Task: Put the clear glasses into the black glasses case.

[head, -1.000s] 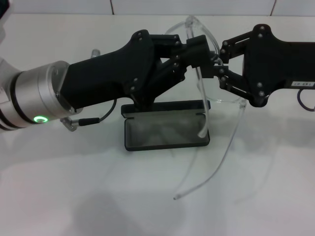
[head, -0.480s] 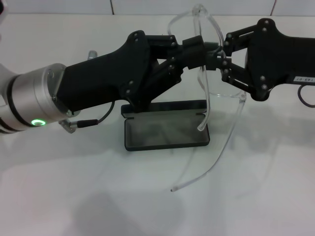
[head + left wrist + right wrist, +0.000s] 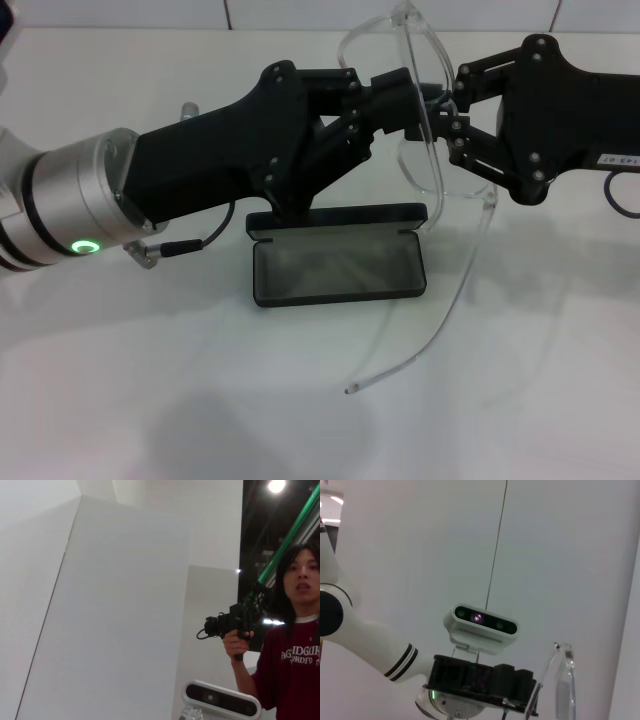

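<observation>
- Case first: the black glasses case (image 3: 338, 262) sits open on the white table (image 3: 200, 400), base tray toward the robot, lid standing up along the far edge. Grey lining is showing and nothing is in the tray.
- Glasses aren't in it. The clear glasses (image 3: 418, 110) are up in the air above the far right end of the case, front piece roughly on edge between the two grippers.
- One thin clear temple arm hangs down past the right end of the case and curves toward the robot, tip high over the table in front of the case. The tip isn't touching the surface.
- Left gripper (image 3: 408, 92) comes in from the left over the case, fingers pinched right down on the frame at the middle.
- Right gripper (image 3: 445, 118) comes in from the right and meets the frame at nearly the same spot, fingers clamped on it too, so both have hold of the glasses.
- Right wrist view catches the lens edge (image 3: 565, 680) just beside the left gripper's black body (image 3: 485, 682).
- Left wrist view points up at walls and a person (image 3: 292, 645) holding a black handheld device (image 3: 235, 625).
</observation>
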Action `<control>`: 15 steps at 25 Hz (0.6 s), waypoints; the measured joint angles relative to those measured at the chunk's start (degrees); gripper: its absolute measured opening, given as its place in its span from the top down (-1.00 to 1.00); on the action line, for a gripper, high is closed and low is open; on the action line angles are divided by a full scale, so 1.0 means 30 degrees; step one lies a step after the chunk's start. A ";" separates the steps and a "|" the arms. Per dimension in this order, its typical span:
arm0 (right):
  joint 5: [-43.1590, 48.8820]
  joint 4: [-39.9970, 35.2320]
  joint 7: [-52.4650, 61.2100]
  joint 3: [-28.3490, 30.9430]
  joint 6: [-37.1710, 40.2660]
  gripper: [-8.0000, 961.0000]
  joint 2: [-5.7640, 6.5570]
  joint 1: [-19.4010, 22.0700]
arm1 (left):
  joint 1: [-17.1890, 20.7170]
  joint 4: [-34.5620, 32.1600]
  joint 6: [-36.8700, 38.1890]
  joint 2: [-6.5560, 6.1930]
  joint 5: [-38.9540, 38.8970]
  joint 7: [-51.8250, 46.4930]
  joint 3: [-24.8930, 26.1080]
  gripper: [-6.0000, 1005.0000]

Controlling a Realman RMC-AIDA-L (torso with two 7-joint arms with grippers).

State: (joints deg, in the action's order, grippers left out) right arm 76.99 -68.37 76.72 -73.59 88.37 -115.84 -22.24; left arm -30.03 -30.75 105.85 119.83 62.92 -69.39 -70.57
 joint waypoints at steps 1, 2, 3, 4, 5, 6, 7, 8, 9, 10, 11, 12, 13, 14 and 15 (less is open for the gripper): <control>-0.0001 0.0000 -0.0001 0.0001 0.0004 0.74 0.0000 0.0000 | 0.0007 -0.0001 -0.0014 0.0008 -0.0001 0.0008 0.0001 0.82; -0.0001 0.0001 -0.0001 -0.0007 0.0006 0.74 0.0000 0.0000 | 0.0015 -0.0001 -0.0045 0.0016 -0.0005 0.0011 0.0000 0.82; -0.0001 0.0000 -0.0001 -0.0015 0.0008 0.74 -0.0001 0.0000 | 0.0021 -0.0002 -0.0080 0.0022 -0.0015 0.0014 0.0000 0.82; -0.0001 0.0000 0.0000 -0.0021 0.0010 0.74 -0.0001 0.0000 | 0.0027 -0.0003 -0.0150 0.0029 -0.0027 0.0015 0.0000 0.82; -0.0001 0.0000 0.0000 -0.0031 0.0012 0.74 -0.0001 0.0000 | 0.0029 0.0012 -0.0226 0.0035 -0.0048 0.0016 -0.0001 0.82; -0.0001 -0.0001 -0.0001 -0.0036 0.0012 0.74 0.0000 0.0000 | 0.0029 0.0047 -0.0289 0.0043 -0.0068 0.0016 -0.0001 0.82; -0.0001 0.0000 -0.0001 -0.0042 0.0014 0.74 -0.0001 -0.0001 | 0.0024 0.0105 -0.0353 0.0046 -0.0103 0.0017 -0.0019 0.82; -0.0002 0.0001 -0.0001 -0.0050 0.0017 0.74 -0.0001 0.0000 | 0.0018 0.0154 -0.0413 0.0046 -0.0152 0.0016 -0.0042 0.82; -0.0001 0.0000 0.0000 -0.0058 0.0018 0.74 -0.0001 0.0000 | 0.0016 0.0180 -0.0445 0.0048 -0.0200 0.0016 -0.0059 0.82; -0.0002 0.0001 0.0005 -0.0064 0.0018 0.74 -0.0001 -0.0001 | 0.0017 0.0187 -0.0454 0.0047 -0.0225 0.0017 -0.0080 0.82; -0.0002 0.0000 0.0015 -0.0069 0.0018 0.74 -0.0001 -0.0001 | 0.0023 0.0191 -0.0459 0.0047 -0.0245 0.0016 -0.0094 0.82; -0.0002 0.0005 0.0020 -0.0069 0.0018 0.74 -0.0001 0.0000 | 0.0028 0.0194 -0.0458 0.0047 -0.0251 0.0016 -0.0094 0.82; -0.0002 0.0011 0.0021 -0.0068 0.0019 0.74 -0.0001 0.0004 | 0.0029 0.0197 -0.0458 0.0048 -0.0256 0.0016 -0.0096 0.82; -0.0002 0.0017 0.0020 -0.0061 0.0019 0.74 -0.0001 0.0011 | 0.0031 0.0198 -0.0459 0.0047 -0.0258 0.0016 -0.0099 0.82; -0.0002 0.0021 0.0020 -0.0041 0.0019 0.74 -0.0001 0.0031 | 0.0030 0.0201 -0.0457 0.0047 -0.0261 0.0016 -0.0107 0.82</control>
State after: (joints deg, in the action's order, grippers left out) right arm 76.99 -68.31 76.78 -73.71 88.42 -115.84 -22.14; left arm -29.94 -30.15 104.48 119.97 62.14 -69.35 -70.89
